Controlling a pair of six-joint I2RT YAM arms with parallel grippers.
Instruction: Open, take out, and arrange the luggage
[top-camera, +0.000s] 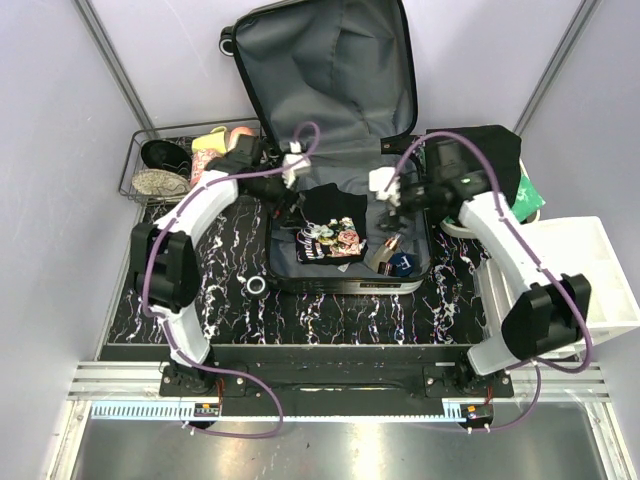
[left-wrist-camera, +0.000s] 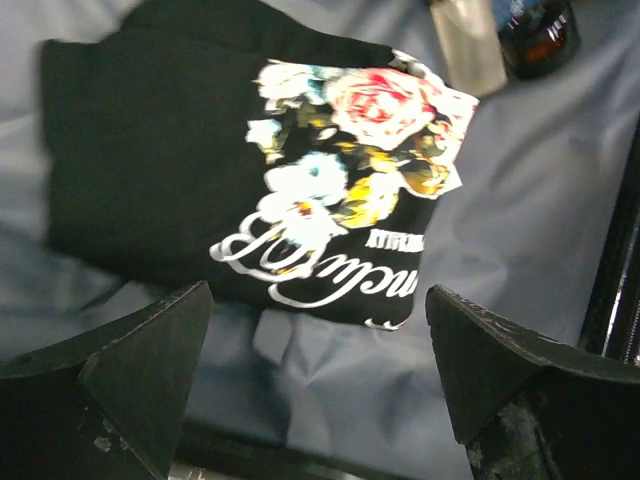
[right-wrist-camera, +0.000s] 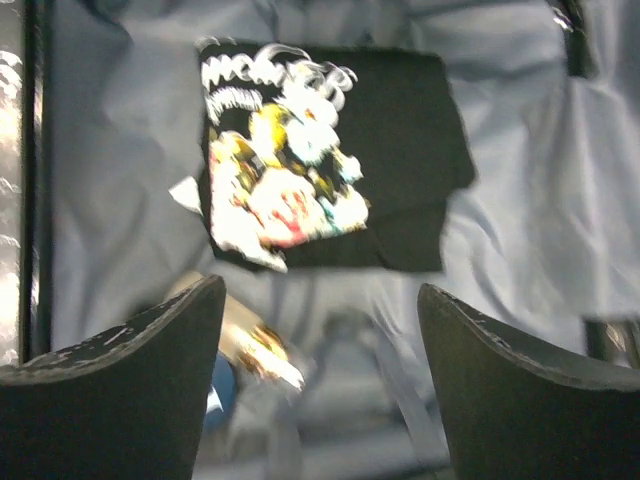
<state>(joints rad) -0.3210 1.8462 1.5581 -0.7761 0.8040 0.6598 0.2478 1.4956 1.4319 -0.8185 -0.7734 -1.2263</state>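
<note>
While looking down from above, found the large hard-shell luggage (top-camera: 330, 80), grey fabric lining showing, open at the middle of the black white-veined table (top-camera: 330, 320): lid raised toward the far edge, base flat toward the near edge. Saw a folded black T-shirt with a flower print and white script (top-camera: 333, 232) (left-wrist-camera: 180, 150) (right-wrist-camera: 410, 150) lying on the lining in the middle of the base. Noted a small dark bottle and a round blue item by the base's near right corner, among other small items too blurred to name.

Found the left gripper (top-camera: 288, 205) (left-wrist-camera: 318, 300) poised over the left side of the base, jaws wide apart with lining and the T-shirt below. Found the right gripper (top-camera: 392, 215) (right-wrist-camera: 320, 290) over the right side, jaws likewise spread and clamped on nothing, with the blurred small items under them. Traced purple cables (top-camera: 312, 130) looping from both wrists across the far part of the base.

Spotted a black wire basket (top-camera: 135, 165) at the table's far left corner, holding a grey shoe and pink and yellow pieces, close beside the left arm. Marked a white plastic bin (top-camera: 600, 260) at the right edge, a heap of black cloth (top-camera: 495, 150) at the far right corner touching the luggage, and a small grey ring (top-camera: 256, 286) on the table just left of the base's near left corner.
</note>
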